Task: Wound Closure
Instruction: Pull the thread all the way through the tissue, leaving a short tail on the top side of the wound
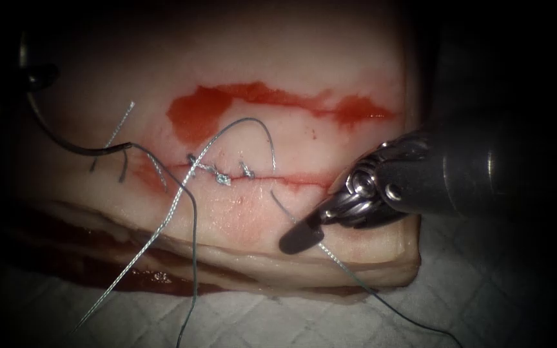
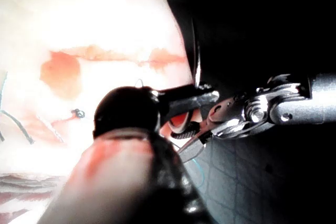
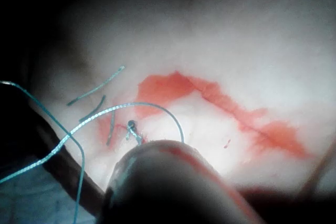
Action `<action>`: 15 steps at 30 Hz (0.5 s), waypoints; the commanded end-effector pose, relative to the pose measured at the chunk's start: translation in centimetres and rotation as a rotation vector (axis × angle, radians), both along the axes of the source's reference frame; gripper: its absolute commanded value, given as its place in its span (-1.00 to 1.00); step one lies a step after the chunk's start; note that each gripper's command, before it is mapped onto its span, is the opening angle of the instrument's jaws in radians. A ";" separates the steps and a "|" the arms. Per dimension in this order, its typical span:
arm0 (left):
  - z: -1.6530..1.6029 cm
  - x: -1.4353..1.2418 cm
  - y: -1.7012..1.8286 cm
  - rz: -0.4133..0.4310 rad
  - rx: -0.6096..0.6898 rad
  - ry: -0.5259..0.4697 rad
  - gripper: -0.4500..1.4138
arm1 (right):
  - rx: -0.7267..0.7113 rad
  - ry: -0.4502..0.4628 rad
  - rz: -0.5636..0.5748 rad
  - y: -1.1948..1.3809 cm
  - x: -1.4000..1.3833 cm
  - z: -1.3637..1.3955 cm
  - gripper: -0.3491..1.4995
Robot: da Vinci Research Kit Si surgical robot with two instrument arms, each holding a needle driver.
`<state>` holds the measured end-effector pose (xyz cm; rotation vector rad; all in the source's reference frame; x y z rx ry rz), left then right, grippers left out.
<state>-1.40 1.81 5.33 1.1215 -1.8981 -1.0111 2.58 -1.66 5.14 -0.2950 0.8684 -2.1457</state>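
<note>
Left claw [image 1: 33,80]: sunk in shadow, hard to make out; my jaws look clamped on the needle [image 1: 66,143] near one end. The needle arcs free above the tissue [image 1: 330,71], left of the cut [image 1: 291,177]. Right claw [image 1: 299,236]: over the thread [image 1: 343,267], right of the cut.

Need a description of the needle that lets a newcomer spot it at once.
Start at the tissue and go left of the cut. The needle is the dark arc held at its upper end by the left claw, lying over the tissue, not in it. Unlike the pale braided thread, under the right claw, it is smooth, thicker and rigid.
</note>
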 end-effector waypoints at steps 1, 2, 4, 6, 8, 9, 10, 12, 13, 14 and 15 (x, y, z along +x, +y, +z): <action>0.05 -0.06 0.01 0.000 -0.001 -0.001 -1.00 | -0.006 0.004 0.000 0.03 0.11 0.05 0.38; 0.04 -0.06 0.01 0.000 -0.001 -0.001 -1.00 | -0.010 0.006 -0.003 0.02 0.12 0.06 0.38; 0.04 -0.06 0.01 0.000 -0.001 -0.001 -1.00 | -0.038 0.027 -0.034 0.03 0.14 0.09 0.42; 0.03 -0.06 0.01 0.000 0.000 -0.001 -1.00 | -0.041 0.025 -0.032 0.04 0.15 0.12 0.42; 0.02 -0.06 0.00 0.000 0.001 -0.001 -1.00 | -0.042 0.025 -0.032 0.05 0.15 0.14 0.40; 0.02 -0.06 0.00 0.000 0.001 -0.001 -1.00 | -0.043 0.024 -0.032 0.05 0.15 0.15 0.36; 0.02 -0.06 0.00 0.000 0.001 -0.001 -1.00 | -0.044 0.024 -0.032 0.05 0.14 0.16 0.29; 0.02 -0.06 0.00 0.000 0.001 -0.001 -1.00 | -0.046 0.026 -0.031 0.05 0.14 0.17 0.13; 0.02 -0.07 0.00 0.000 0.001 -0.001 -1.00 | -0.046 0.027 -0.031 0.05 0.14 0.17 -0.09; 0.01 -0.07 0.00 0.000 0.001 -0.002 -1.00 | -0.047 0.025 -0.034 0.04 0.13 0.17 -0.31; 0.01 -0.07 0.00 0.000 0.001 -0.002 -1.00 | -0.038 0.017 -0.023 0.04 0.12 0.18 -0.91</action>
